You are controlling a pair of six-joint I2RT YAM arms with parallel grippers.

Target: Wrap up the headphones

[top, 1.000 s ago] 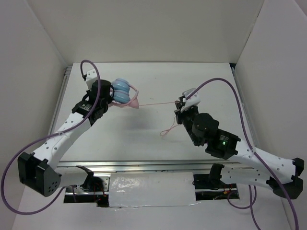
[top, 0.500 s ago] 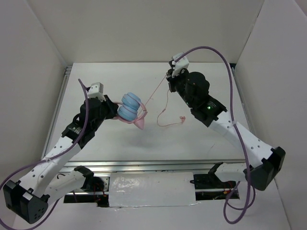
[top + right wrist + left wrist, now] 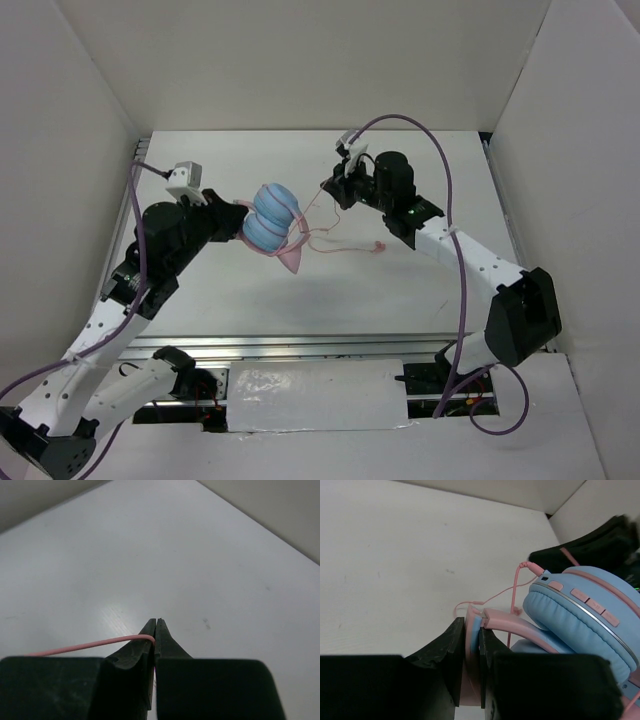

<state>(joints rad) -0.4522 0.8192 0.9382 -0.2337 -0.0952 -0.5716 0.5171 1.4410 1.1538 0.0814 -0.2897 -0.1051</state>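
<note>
Worrying the thin cable (image 3: pixel 85 646) could slip out of the right hand (image 3: pixel 155 632) pinching it at its very tips, or tangle, while the left hand (image 3: pixel 472 650) clamps the headphones (image 3: pixel 580 615) by the headband (image 3: pixel 505 625) above the desk (image 3: pixel 395 555).

The headphones (image 3: pixel 580 615) have 2 smooth, padded blue cushions with a dull sheen and hard pink plastic trim. Their cable (image 3: pixel 90 645) looks thin, smooth and rubbery. The left claw (image 3: pixel 472 632) and right claw (image 3: pixel 155 628) look like matt black plastic. The bench (image 3: pixel 400 290) is white, matt and faintly scuffed.
</note>
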